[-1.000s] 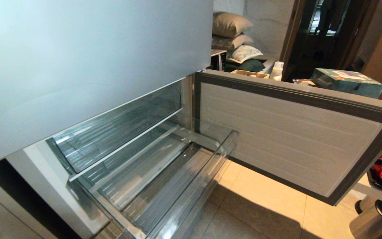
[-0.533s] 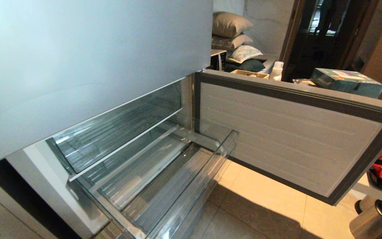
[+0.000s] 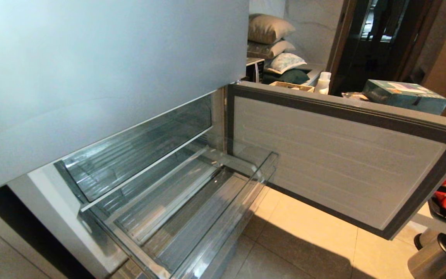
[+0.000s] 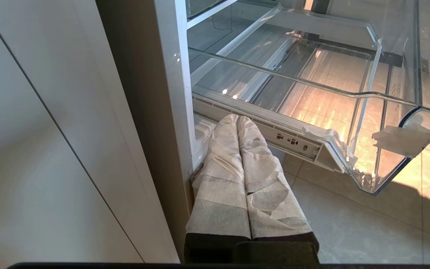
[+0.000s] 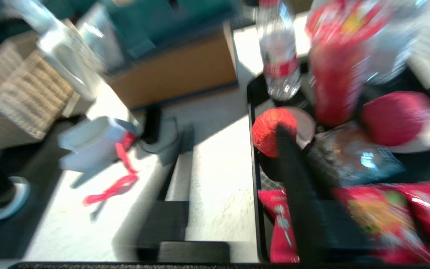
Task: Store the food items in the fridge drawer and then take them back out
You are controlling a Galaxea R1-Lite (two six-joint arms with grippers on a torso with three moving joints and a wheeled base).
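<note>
Head view: fridge drawer [image 3: 192, 217] pulled out and empty, the open fridge door [image 3: 339, 155] swung out to its right. Left wrist view: left gripper [image 4: 243, 125] hangs by the fridge's bottom edge, wrapped fingers pressed together. Right wrist view's blurry: right gripper [image 5: 233, 145] over a black tray [image 5: 254, 157] of snacks, fingers spread, one by a round red food item [image 5: 269, 129], nothing gripped.

Your white counter [image 5: 215, 157] carries a black tray [image 5: 254, 157] of red snack packets [image 5: 390, 220], a red ribbon strip [image 5: 112, 186], a wicker basket [image 5: 17, 97] and 1 water bottle [image 5: 280, 56].
</note>
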